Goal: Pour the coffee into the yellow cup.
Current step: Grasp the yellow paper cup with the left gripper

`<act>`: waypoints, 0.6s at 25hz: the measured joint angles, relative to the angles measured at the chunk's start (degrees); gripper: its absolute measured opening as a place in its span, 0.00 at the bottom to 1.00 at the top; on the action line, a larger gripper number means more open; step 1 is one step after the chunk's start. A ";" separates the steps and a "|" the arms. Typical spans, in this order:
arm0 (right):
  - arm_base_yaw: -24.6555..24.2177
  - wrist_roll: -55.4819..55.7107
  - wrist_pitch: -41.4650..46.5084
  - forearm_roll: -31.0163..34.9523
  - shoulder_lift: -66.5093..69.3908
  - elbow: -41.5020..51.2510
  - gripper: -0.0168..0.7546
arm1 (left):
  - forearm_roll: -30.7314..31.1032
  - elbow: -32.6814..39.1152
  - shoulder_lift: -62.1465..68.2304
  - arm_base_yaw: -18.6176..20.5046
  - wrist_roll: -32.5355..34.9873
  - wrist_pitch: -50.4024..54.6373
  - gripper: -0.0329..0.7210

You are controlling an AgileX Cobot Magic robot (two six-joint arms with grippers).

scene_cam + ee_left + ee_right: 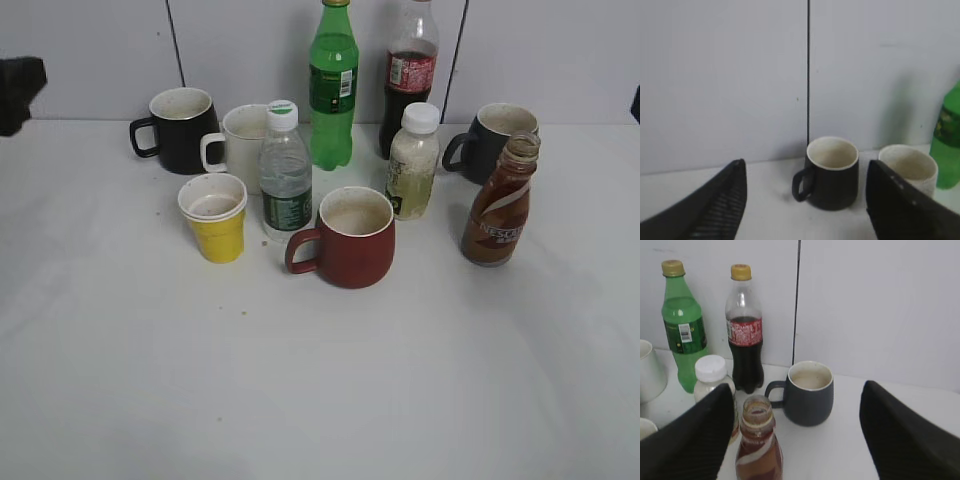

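The uncapped Nescafe coffee bottle stands upright at the surface's right; the yellow cup is seen left of the water bottle. Both the left gripper and right gripper are spread, holding nothing.

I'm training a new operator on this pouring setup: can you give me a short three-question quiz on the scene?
1. True or false: the coffee bottle has a cap on.
2. Which mug stands nearest the yellow cup: A) white mug, B) red mug, C) grey mug?
3. Fill in: the fingers of the right gripper are ____, with the coffee bottle well left of the middle of the gap.

Key: 1 false. 2 A. 3 open.
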 joint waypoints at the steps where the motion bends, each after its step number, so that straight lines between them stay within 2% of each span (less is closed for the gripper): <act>1: 0.49 0.22 -3.79 -0.21 2.93 0.00 0.78 | 0.00 0.00 1.89 -0.38 0.00 0.35 0.79; 7: 4.73 1.03 -18.95 -4.21 17.91 -0.05 0.78 | 0.00 0.74 7.98 -2.19 0.00 -0.23 0.79; 13: 7.61 0.78 -26.89 -5.48 29.73 0.67 0.78 | 0.07 6.92 13.66 -2.89 0.00 -10.92 0.79; 14: 7.61 0.72 -28.48 -5.28 31.08 1.41 0.78 | 1.02 10.54 15.85 -2.89 0.00 -19.11 0.79; 15: 7.61 0.72 -30.70 -5.08 32.59 2.31 0.78 | 1.33 10.92 16.15 -2.89 0.00 -20.24 0.79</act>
